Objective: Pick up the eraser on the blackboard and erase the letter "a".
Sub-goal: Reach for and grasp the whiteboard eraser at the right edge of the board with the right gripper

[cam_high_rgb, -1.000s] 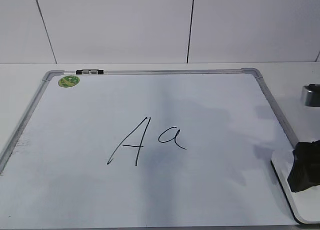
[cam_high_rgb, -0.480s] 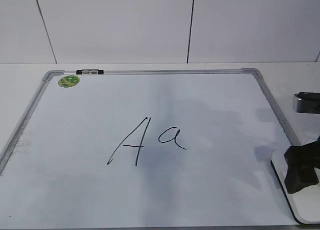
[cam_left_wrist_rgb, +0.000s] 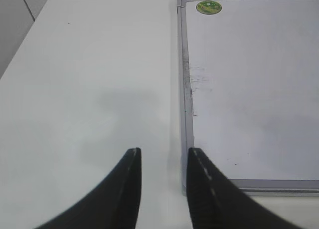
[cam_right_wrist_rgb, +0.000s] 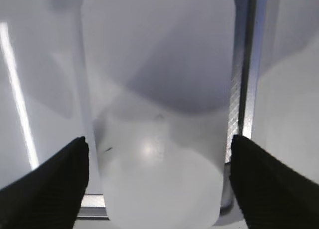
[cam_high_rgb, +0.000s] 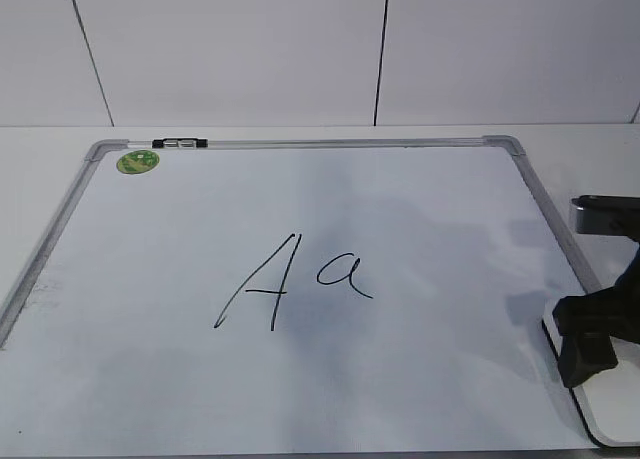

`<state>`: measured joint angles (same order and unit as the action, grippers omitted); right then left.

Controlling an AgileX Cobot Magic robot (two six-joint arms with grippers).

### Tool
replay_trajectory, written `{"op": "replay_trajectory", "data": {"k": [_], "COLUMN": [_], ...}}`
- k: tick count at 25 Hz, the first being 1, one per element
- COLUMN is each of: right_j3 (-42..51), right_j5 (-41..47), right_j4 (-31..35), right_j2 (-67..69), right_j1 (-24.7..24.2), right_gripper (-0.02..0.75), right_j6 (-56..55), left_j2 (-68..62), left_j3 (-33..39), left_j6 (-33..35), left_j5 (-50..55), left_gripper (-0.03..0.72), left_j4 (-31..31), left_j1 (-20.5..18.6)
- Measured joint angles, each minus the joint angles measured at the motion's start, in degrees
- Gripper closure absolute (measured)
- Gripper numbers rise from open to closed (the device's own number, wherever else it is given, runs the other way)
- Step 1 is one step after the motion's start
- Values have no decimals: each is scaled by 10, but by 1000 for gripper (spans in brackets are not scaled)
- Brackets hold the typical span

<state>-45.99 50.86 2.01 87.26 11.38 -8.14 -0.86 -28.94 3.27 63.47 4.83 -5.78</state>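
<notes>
Nearest to us, our right claw is spread wide, one finger on each side of the eraser, which lies directly beneath it. In the right wrist view the eraser's long axis runs straight away from the claw, so the fingers stand across its short width, neither yet touching its flanks as far as we can tell. That is the relation the pick-up turns on: we judge that a short drop and a squeeze should take it by its long sides.

In the exterior view the eraser rests at the board's near right corner, lying over the frame, with the right claw just above it. Our left claw hangs over the counter beside the board's left edge, partly open and holding nothing, well apart from the eraser, so the right arm is plainly the nearer one.

Farther in, left of the eraser and toward the board's middle, sits the small "a", just right of the taller "A". Once we have the eraser, the sweep would run left and slightly away from us.
</notes>
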Motion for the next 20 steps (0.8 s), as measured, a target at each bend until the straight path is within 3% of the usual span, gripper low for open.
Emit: {"op": "replay_trajectory", "data": {"k": [12,20], "right_j3": [-25,-25], "right_j5": [-5,-5], "right_j4": [-4,-7], "right_j2": [26,26], "right_j1": [0,0], "right_gripper": [70,133], "right_j6": [-3,-3], "left_j2": [0,0], "left_j3": [0,0], "left_j6": [0,0], "left_j5": [0,0], "left_gripper": [453,453], "left_j4": [0,0], "left_j1": [0,0]}}
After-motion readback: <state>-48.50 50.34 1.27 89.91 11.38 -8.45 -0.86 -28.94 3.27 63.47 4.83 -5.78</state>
